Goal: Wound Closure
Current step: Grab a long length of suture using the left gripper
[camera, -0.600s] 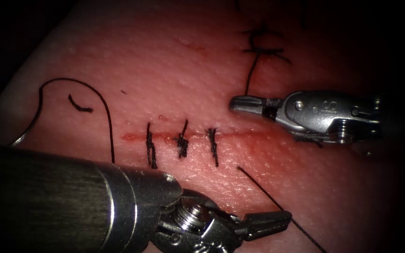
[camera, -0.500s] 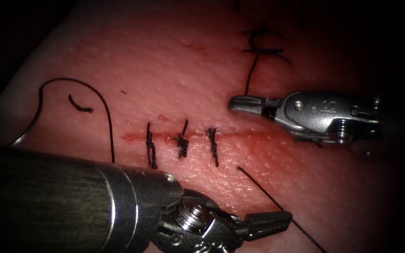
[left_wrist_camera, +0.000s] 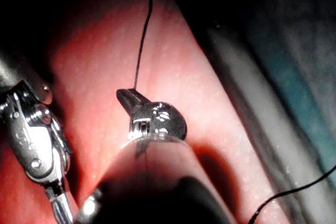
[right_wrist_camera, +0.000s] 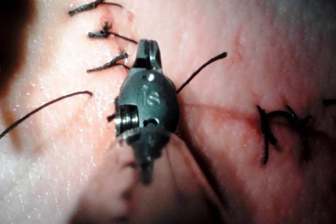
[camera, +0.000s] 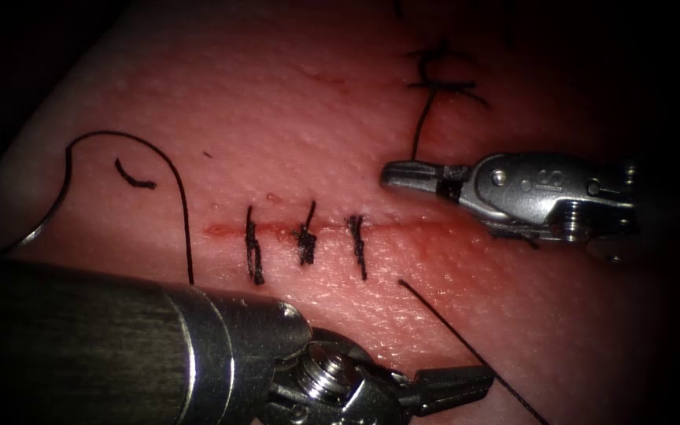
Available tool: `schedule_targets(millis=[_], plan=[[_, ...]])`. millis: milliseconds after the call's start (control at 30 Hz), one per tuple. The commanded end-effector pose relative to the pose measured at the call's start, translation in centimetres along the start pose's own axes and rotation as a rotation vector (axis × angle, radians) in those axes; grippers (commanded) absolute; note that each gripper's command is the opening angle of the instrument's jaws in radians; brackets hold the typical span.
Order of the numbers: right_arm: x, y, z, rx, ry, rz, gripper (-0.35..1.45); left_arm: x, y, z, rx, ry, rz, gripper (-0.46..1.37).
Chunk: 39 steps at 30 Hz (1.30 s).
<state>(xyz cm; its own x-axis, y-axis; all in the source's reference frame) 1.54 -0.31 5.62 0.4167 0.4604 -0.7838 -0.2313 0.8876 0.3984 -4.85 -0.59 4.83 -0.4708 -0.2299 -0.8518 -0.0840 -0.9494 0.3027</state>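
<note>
We see the tissue (camera: 293,118) with a thin red cut (camera: 226,230) running sideways across it. Three dark stitches (camera: 306,236) cross the cut, and a little red fluid (camera: 426,236) sits along it near its left end.

The needle (camera: 41,227) lies flat on the tissue, far out past the left end of the cut. No tool holds it, and it is not stuck into the tissue. A loop of thread (camera: 175,189) curls up from it and comes down beside the first stitch. A tiny cut bit of thread (camera: 131,177) lies inside the loop.

The left tool (camera: 450,387) comes in from the bottom, below the cut. Its jaws are pressed together. A straight thread (camera: 442,323) runs right past its tip. We cannot tell if the jaws pinch it.

The right tool (camera: 407,175) lies just above the right part of the cut. Its jaws are pressed together too, and we see nothing between them. An old knot (camera: 438,79) sits higher up, and its tail hangs down close to this tool's tip.
</note>
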Motion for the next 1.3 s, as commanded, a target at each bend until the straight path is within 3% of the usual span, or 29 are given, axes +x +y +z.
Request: schedule_targets(millis=[33,200,267,700,967,1300], plan=[[0.0,0.0,0.0,0.001,0.0,0.0,-0.35,0.01,0.0,0.0,0.001,-0.001,0.006,0.13],[0.0,0.0,-0.01,0.001,0.0,-0.001,-0.35,0.03,0.02,0.04,0.006,-0.003,0.054,0.88],[0.0,-0.01,-0.01,0.002,0.0,-0.001,-0.35,0.03,0.02,0.06,0.011,-0.001,0.067,0.98],[0.0,-0.01,-0.01,0.008,0.002,0.004,-0.35,-0.13,0.22,0.34,0.021,-0.026,0.212,0.87],[0.0,-0.01,-0.01,0.009,0.003,0.003,-0.35,-0.25,0.35,0.48,0.046,-0.032,0.244,0.75],[-0.03,-0.01,0.01,0.012,0.008,0.0,-0.35,-0.22,0.48,0.74,0.097,-0.044,0.275,0.74]])
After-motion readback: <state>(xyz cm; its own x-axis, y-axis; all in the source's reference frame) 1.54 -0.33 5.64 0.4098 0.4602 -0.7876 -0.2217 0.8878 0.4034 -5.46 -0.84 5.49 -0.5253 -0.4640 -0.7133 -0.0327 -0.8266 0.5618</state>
